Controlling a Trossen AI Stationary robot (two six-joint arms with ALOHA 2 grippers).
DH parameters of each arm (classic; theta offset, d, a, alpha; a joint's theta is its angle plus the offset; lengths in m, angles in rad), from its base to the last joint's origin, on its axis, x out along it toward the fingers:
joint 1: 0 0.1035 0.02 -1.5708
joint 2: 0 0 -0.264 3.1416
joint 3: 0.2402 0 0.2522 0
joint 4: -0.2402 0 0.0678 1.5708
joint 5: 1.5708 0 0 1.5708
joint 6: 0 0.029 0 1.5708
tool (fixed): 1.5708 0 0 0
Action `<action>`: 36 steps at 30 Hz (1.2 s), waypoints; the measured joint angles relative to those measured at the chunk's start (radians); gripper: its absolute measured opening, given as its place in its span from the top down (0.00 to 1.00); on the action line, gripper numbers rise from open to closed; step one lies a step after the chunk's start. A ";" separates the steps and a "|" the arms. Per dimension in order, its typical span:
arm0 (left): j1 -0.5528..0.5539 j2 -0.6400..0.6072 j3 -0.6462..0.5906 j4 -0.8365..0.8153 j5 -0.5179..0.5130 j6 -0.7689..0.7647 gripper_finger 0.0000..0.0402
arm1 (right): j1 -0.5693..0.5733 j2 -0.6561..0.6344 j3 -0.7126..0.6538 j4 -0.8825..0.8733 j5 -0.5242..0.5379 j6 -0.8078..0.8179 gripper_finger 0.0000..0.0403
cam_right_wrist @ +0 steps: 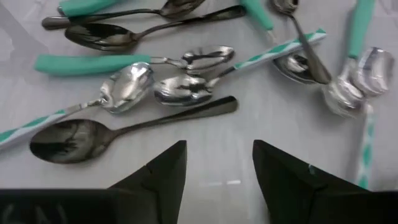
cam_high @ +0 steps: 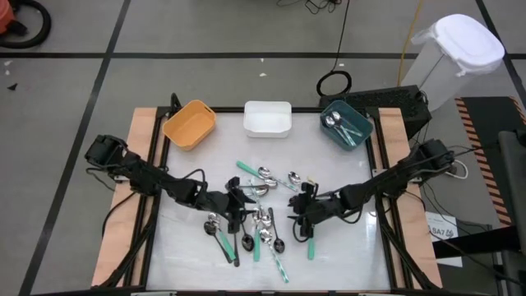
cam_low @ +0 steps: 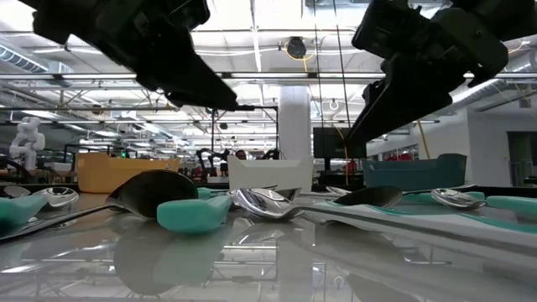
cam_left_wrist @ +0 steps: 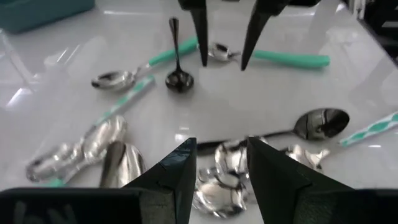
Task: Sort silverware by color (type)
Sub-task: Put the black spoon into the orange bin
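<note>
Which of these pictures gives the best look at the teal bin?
The high view: it looks straight down into the teal bin, showing spoons inside. The low view shows only its side wall; the left wrist view catches one corner; the right wrist view misses it.

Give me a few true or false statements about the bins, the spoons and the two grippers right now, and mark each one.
1. The teal bin already holds spoons. True.
2. The white bin holds several spoons. False: it looks empty.
3. The left gripper is clamped on a spoon. False: its fingers stand apart over the spoon pile with nothing between them.
4. The right gripper is open above the table, holding nothing. True.
5. The orange bin sits at the far right of the row. False: it is the leftmost of the three.
</note>
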 joint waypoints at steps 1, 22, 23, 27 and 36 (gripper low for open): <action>-0.017 0.006 0.000 -0.010 -0.024 -0.013 0.64 | 0.003 0.012 0.007 0.001 0.001 0.000 0.56; -0.088 0.100 0.000 0.082 -0.188 -0.119 0.64 | 0.151 0.145 0.166 -0.309 0.105 0.100 0.56; -0.083 0.101 0.000 0.076 -0.188 -0.112 0.64 | 0.155 0.145 0.169 -0.331 0.107 0.107 0.56; -0.063 0.117 0.000 0.088 -0.189 -0.105 0.64 | 0.163 0.145 0.171 -0.374 0.110 0.122 0.56; 0.013 0.116 0.000 0.116 -0.180 0.010 0.64 | 0.149 0.132 0.171 -0.452 0.114 0.115 0.56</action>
